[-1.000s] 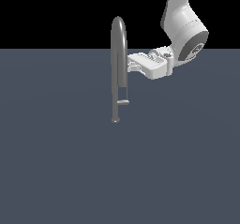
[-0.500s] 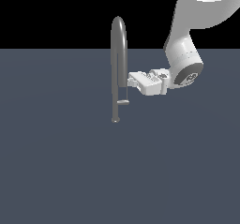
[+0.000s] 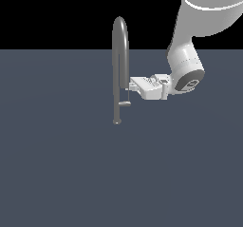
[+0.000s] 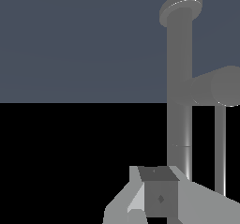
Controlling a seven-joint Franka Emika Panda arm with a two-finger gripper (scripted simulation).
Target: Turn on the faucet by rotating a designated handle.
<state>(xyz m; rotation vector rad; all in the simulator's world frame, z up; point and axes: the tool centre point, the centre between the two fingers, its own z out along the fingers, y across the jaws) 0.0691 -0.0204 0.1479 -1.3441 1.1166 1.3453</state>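
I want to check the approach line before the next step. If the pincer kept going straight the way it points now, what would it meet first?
Most likely the tall grey metal gooseneck faucet: the white pincer points at its stem from the exterior view's right, above the short grey lever handle. Depth is unclear, so it might pass beside the stem.

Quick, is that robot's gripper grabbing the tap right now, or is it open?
Gripper: cannot be told; it sits beside the faucet, above the handle.
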